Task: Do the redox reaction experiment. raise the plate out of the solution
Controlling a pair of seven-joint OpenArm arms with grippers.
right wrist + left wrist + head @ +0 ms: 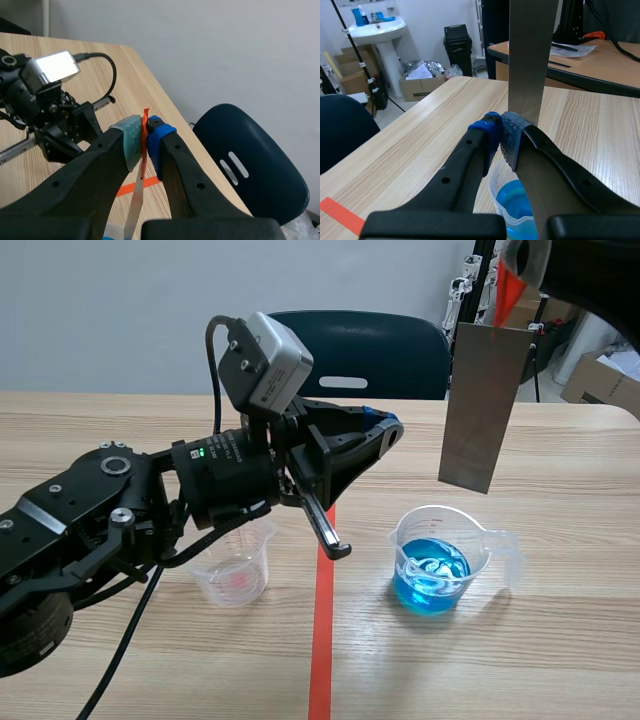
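Hanging above the cup (441, 512) of blue liquid, the metal plate (483, 405) is pinched by the right claw (144, 142); the left claw (499, 136) is closed, empty.

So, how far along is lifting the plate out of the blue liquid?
Done, it seems: the metal plate hangs above the cup of blue liquid, its lower edge clear of the rim. In hand: the right end effector is shut on the plate's top. The left end effector is shut on nothing. Left: nothing of the lift itself.
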